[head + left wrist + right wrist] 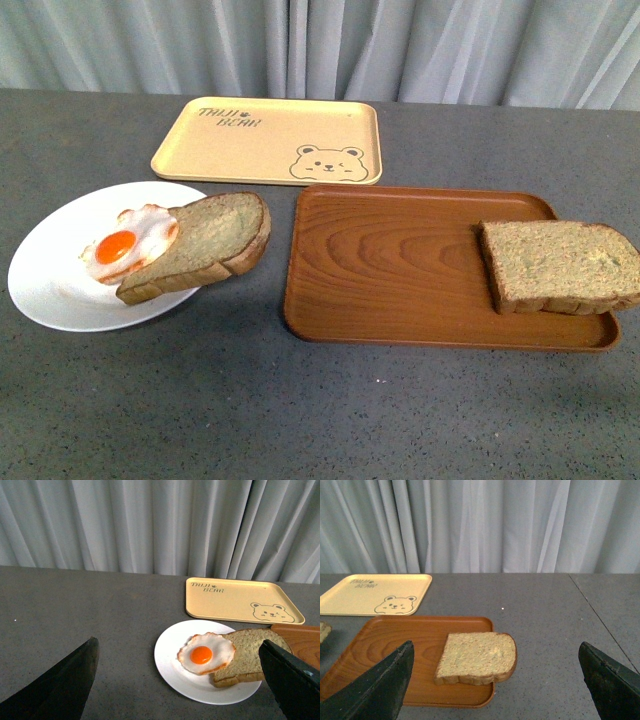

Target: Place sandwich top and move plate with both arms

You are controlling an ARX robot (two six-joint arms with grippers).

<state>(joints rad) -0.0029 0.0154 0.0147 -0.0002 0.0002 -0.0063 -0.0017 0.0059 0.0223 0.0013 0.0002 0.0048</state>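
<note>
The sandwich top [558, 264], a thick squarish brown wholegrain slice, lies on the right end of the brown wood-grain tray [380, 270], overhanging its right edge. It also shows in the right wrist view [477, 657]. The white plate [50, 270] sits at the left with a fried egg [125, 245] and a dome-ended bread slice [205, 245] leaning over its rim. My left gripper [179, 647] is open, above and short of the plate [175, 675]. My right gripper [496, 649] is open, above and short of the sandwich top. Neither arm shows in the front view.
A pale yellow bear-print tray [268, 140] lies at the back of the grey table, behind the plate and the wood tray. A grey curtain hangs behind the table. In the right wrist view a seam [602, 625] runs across the tabletop right of the wood tray.
</note>
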